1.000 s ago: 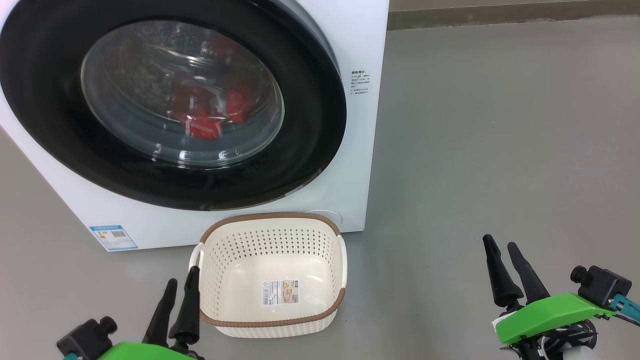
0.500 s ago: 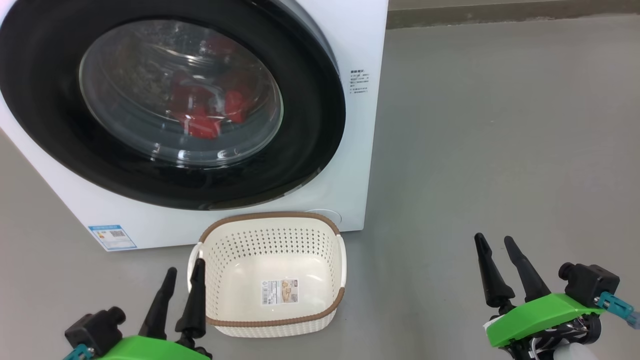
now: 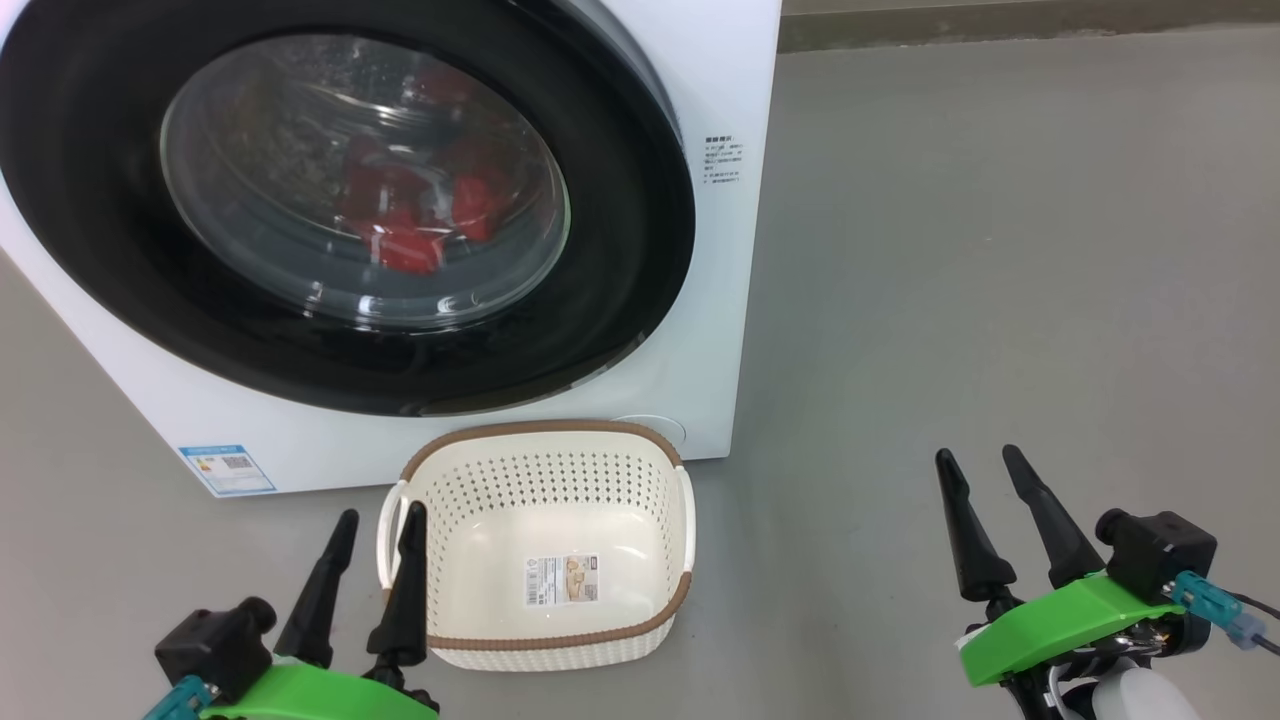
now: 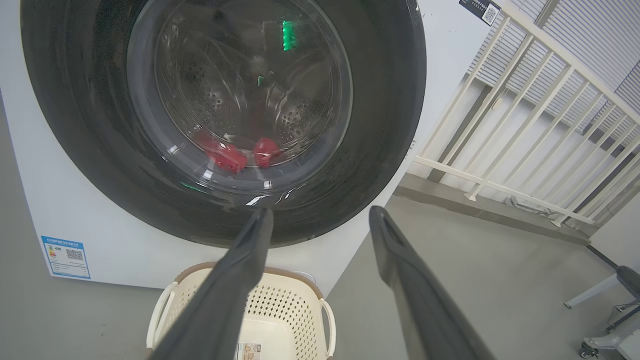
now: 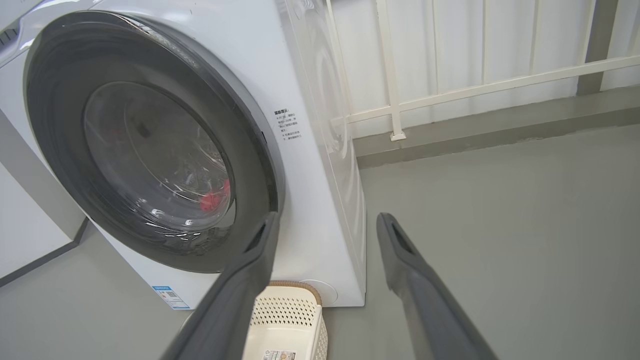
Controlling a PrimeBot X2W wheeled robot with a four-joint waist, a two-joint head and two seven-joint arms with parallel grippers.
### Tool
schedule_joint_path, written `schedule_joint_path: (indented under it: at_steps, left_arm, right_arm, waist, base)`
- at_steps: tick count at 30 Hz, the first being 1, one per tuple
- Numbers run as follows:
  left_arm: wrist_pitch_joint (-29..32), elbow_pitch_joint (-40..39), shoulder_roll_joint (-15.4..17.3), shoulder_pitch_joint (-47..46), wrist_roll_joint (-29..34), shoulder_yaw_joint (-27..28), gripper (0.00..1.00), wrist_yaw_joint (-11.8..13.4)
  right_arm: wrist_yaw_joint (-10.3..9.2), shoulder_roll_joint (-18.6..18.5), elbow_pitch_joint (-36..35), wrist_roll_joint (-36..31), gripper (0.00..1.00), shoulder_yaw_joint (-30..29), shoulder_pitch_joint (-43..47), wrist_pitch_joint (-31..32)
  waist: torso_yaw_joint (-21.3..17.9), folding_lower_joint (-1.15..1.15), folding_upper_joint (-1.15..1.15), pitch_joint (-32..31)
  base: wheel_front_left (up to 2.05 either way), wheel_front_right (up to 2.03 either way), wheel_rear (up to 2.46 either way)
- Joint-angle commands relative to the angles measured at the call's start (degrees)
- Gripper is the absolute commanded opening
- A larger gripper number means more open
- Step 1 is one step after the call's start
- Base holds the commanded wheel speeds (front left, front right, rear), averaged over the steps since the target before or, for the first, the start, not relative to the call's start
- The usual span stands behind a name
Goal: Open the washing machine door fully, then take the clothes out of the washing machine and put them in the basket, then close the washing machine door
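You've a blue sticker (image 3: 227,470) with a QR code low on the washing machine (image 3: 730,330) front, small black print (image 3: 722,162) right of the door (image 3: 620,300) (both too small to read), and a paper label (image 3: 562,581) on the basket (image 3: 545,440) bottom. The door sits shut; red clothes (image 3: 400,215) show through it. The basket stands on the grey floor (image 3: 1000,250) just before the machine. A white railing (image 4: 525,125) stands to the right. Your left gripper (image 3: 380,512) hangs spread and empty by the basket's left handle; your right gripper (image 3: 978,455) is spread, empty, well apart over floor.
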Motion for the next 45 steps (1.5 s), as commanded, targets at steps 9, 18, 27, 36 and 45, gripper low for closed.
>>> schedule_joint_path:
  at_steps: [9,18,27,36,45]
  left_arm:
    - [-2.3,-1.13,1.08,-2.73,6.56,1.16,1.0,0.22]
    - [-3.82,-1.4,1.17,-3.27,12.19,0.63,1.0,0.97]
    - [-4.41,-1.22,1.2,-3.47,14.34,0.1,1.0,1.72]
    - [-4.41,-0.72,1.2,-3.52,14.16,-0.17,1.0,1.73]
    - [-4.41,-0.97,1.2,-3.61,14.25,-0.86,1.0,1.75]
  right_arm:
    - [0.02,-0.78,-2.11,-6.8,1.0,2.19,-3.46,-2.2]
    - [0.02,-0.91,-2.2,-12.47,1.0,2.96,-4.1,-3.72]
    - [0.02,-0.97,-3.16,-13.81,1.0,1.89,-4.34,-4.3]
    - [0.02,-0.96,-3.46,-14.18,1.0,1.59,-4.06,-4.3]
    - [0.02,-0.96,-1.83,-8.79,0.0,2.31,-4.41,-4.3]
  waist:
    - [-0.08,0.0,0.0,-0.08]
    - [-0.21,0.0,0.0,0.07]
    - [-0.28,0.0,0.0,0.38]
    - [-0.05,0.0,0.0,0.28]
    - [0.88,0.0,0.0,1.32]
  base:
    - [0.0,0.0,0.0]
    - [0.0,0.0,0.0]
    - [0.0,0.0,0.0]
    - [0.0,0.0,0.0]
    - [0.0,0.0,0.0]
